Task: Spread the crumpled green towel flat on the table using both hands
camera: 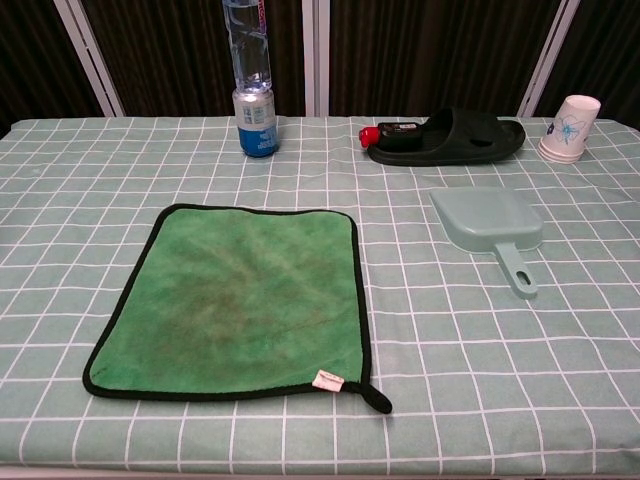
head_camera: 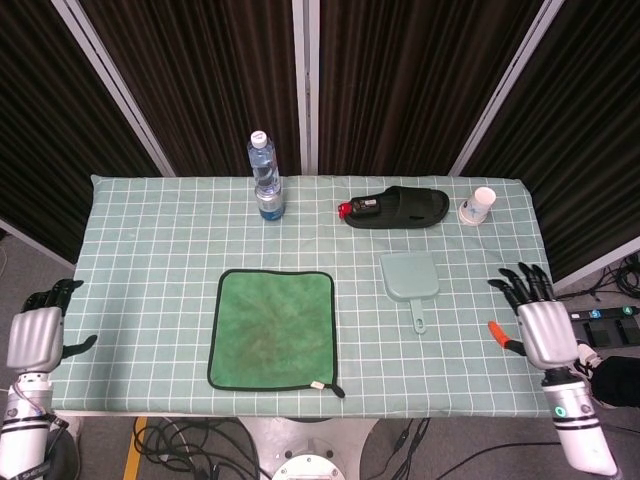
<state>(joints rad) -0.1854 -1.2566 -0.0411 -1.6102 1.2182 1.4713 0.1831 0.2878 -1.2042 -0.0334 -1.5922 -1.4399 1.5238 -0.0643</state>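
The green towel [head_camera: 272, 329] with its black border lies spread flat on the checked tablecloth, near the front middle; the chest view shows the towel [camera: 240, 300] with a small white tag at its front right corner. Off the table's left edge, my left hand [head_camera: 36, 335] hangs with fingers apart and holds nothing. My right hand [head_camera: 541, 328] is over the table near the right edge, fingers spread, orange thumb tip showing, nothing in it. Neither hand touches the towel. The chest view shows no hand.
A water bottle [head_camera: 265, 178] stands at the back middle. A black slipper [head_camera: 400, 208] lies at the back right, a paper cup [head_camera: 481, 204] beside it. A pale green dustpan [head_camera: 410, 279] lies right of the towel.
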